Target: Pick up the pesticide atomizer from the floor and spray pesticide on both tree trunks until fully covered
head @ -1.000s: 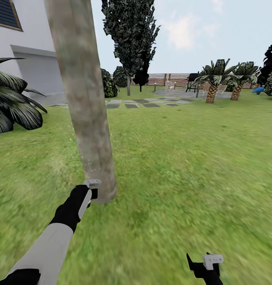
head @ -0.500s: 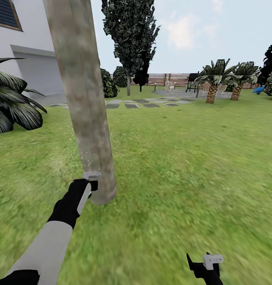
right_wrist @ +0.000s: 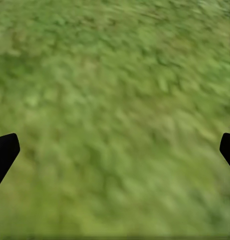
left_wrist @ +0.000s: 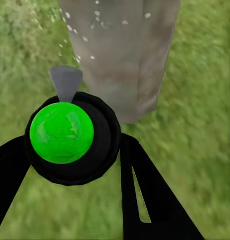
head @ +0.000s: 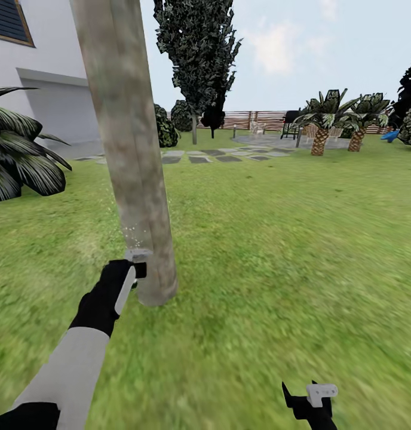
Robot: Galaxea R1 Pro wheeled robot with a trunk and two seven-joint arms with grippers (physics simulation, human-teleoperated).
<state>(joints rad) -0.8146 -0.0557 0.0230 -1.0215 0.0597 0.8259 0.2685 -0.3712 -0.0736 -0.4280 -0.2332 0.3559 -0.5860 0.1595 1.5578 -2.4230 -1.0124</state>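
The left gripper (head: 137,263) is clamped round the pesticide atomizer (left_wrist: 69,135), seen in the left wrist view as a black body w/ a bright green top and a grey nozzle aimed at the tree trunk (head: 131,155); in the head view the bottle itself is too small to make out beside the fingers. Vs. a second ago the gripper has risen a little up the trunk, and pale spray specks now hang just above it against the bark (they were already there a second back), so spraying is prob. under way and working upward from the base. Judging from that, coverage of this trunk is partial at best: most of the column above the gripper is yet to be done, and the second tree hasn't been visited. The right gripper (head: 313,397) hangs low over the lawn (head: 277,239), spread apart and empty, its fingers (right_wrist: 5,150) at the borders of the right wrist view w/ only grass between. Room to move: open grass to the right of the trunk and behind it up to the stepping stones (head: 211,156), so circling that way looks free; on the left, the dark palm-like plant (head: 20,155) and the white house (head: 44,77) stand well apart from the arm.
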